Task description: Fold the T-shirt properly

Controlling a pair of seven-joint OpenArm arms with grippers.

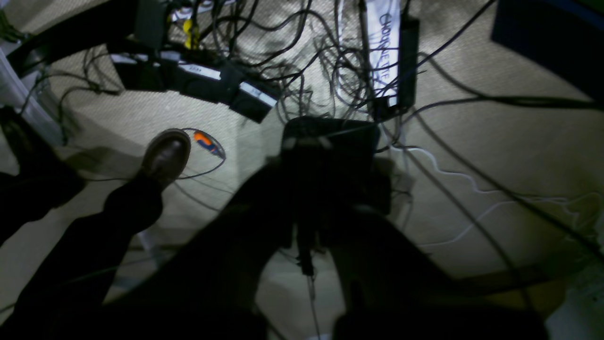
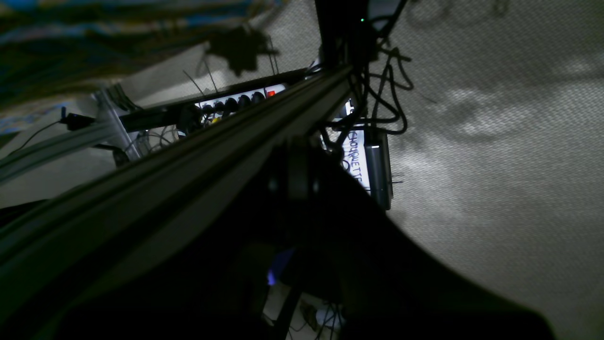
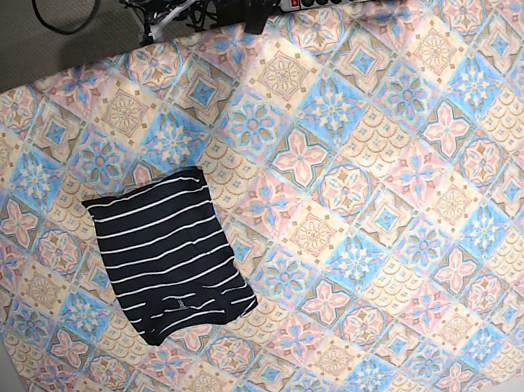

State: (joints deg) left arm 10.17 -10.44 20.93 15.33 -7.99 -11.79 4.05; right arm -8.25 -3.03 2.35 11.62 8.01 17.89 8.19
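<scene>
Overhead, your T-shirt lies folded into a neat dark, white-striped rectangle on the patterned tablecloth, left of centre. Wrist views show mostly floor and cables; both grippers are closed, holding nothing.

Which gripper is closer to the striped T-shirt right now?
Right, probably. Neither is over the tablecloth: the left gripper and right gripper both hang shut above the floor. The T-shirt lies folded on the right arm's side.
</scene>
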